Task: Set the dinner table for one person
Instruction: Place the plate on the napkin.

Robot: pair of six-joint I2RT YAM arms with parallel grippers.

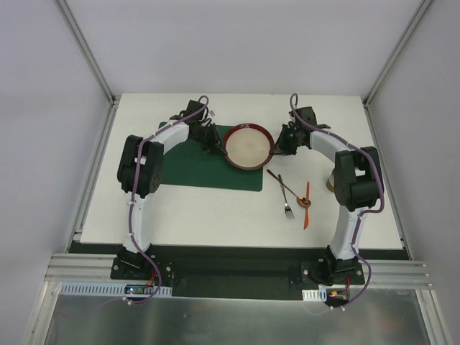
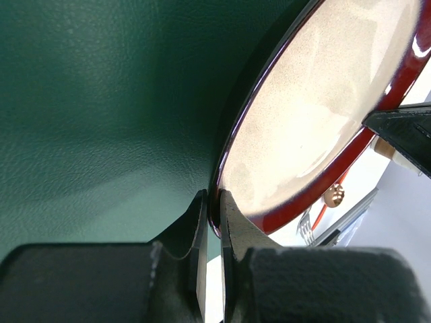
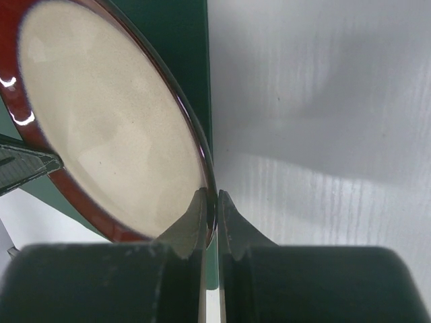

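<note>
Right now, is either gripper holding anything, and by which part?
Both hold the red-rimmed plate by its rim: the left gripper pinches the left edge, the right gripper the right edge, opposite each other.

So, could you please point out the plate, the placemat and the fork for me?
plate [image 1: 248,146], top view, bare cream centre.
placemat [image 1: 190,165], top view, bare green area left of the plate.
fork [image 1: 288,212], top view, tines.

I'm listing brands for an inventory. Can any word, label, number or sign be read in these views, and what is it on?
No text can be read in any view.
The plate, placemat, fork, orange utensil and table show no print.
The small parts at the arm bases are too small to show any marking.
</note>
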